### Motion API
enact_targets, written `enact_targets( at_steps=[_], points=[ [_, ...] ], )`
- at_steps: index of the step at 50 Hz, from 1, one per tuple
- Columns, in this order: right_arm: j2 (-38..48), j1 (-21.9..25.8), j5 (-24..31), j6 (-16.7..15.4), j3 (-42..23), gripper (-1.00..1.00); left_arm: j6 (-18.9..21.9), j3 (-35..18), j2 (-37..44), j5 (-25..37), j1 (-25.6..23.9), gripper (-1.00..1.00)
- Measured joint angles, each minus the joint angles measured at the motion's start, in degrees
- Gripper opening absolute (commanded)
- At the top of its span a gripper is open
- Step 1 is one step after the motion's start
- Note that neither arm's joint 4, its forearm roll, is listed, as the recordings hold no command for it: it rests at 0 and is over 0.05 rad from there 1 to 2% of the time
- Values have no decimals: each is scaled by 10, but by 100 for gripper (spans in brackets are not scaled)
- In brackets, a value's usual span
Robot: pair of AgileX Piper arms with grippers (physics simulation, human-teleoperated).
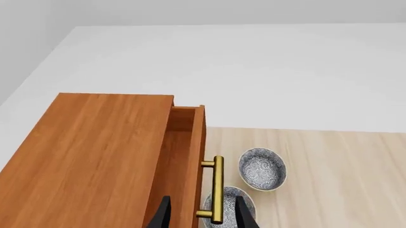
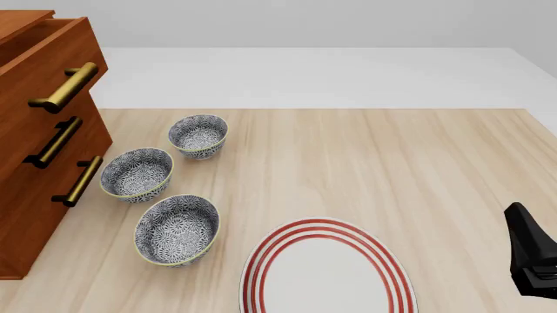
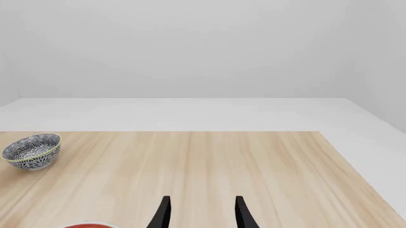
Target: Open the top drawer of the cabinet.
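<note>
Left wrist view: top drawer (image 1: 185, 156) of the cabinet (image 1: 95, 156) slid out a little, brass handle (image 1: 216, 190) beyond the wide-open fingers of the left gripper (image 1: 201, 216), nothing squeezed, maybe for pulling; right gripper (image 3: 201, 211) open and empty, well apart.

Front view's left edge is cropping the cabinet (image 2: 35, 163), bottom edge is cutting the red-ringed plate (image 2: 327, 270). Left arm isn't showing there. Right arm (image 2: 533, 251) is only partly showing at the right edge. Left wrist view: nearer bowl (image 1: 233, 202) is sitting partly behind the top drawer's handle (image 1: 216, 190).
</note>
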Motion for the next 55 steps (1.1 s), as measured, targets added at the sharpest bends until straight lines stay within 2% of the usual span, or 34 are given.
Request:
enact_targets(
  at_steps=[55],
  points=[
    [0,0,0,0,0,100,23,51,67,-69,15,100]
  ],
)
